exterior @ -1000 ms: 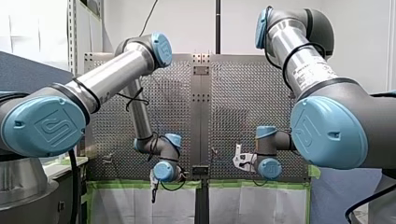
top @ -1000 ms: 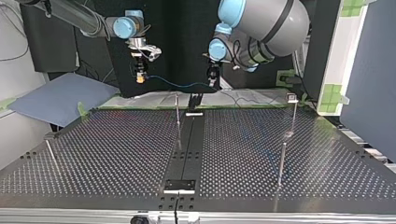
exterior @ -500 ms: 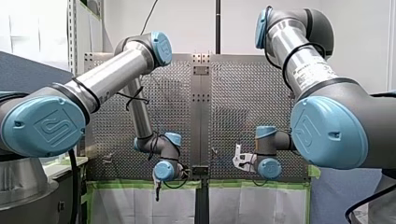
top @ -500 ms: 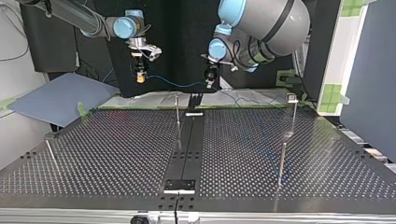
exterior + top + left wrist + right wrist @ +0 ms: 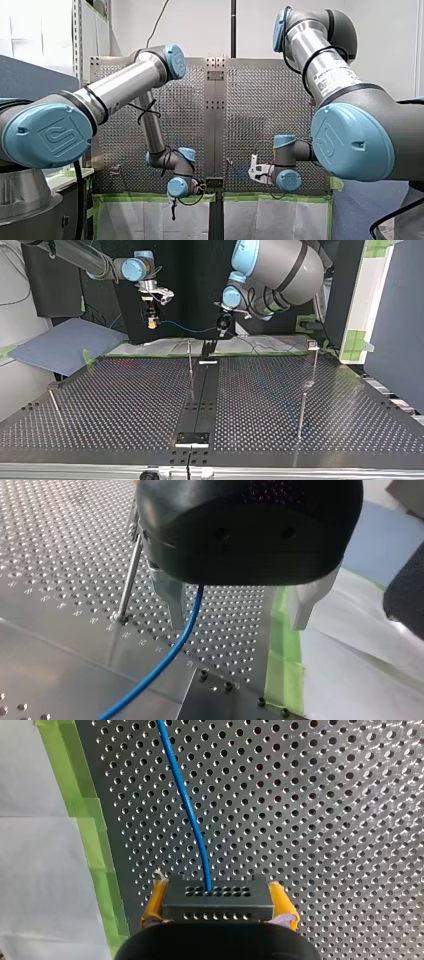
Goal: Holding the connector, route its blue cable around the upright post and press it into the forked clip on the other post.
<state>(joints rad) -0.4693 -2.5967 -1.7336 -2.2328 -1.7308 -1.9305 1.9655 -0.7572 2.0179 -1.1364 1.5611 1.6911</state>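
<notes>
My right gripper [image 5: 218, 895] is shut on the black connector [image 5: 217, 906], its yellow pads on either side. The blue cable [image 5: 187, 810] leaves the connector and runs ahead over the perforated table. In the top view the cable [image 5: 190, 330] hangs between my right gripper [image 5: 150, 322] and my left gripper [image 5: 223, 329], both above the table's far edge. My left gripper [image 5: 237, 625] is open, and the cable [image 5: 170, 650] passes between its metal fingers [image 5: 172, 605], close to one of them. An upright post [image 5: 190, 360] stands below the cable. A post with a clip on top [image 5: 313, 346] stands at the top view's right.
Two more thin posts [image 5: 302, 415] [image 5: 55, 407] stand on the perforated table [image 5: 125, 405]. A dark centre strip [image 5: 200, 400] runs across it. Green tape and white sheeting [image 5: 350, 645] border the table's edge. A blue-grey pad [image 5: 65, 345] lies at the top view's left.
My left arm has shifted a little toward the top view's left, with the cable still between its open fingers. My right arm has stayed still with the connector.
</notes>
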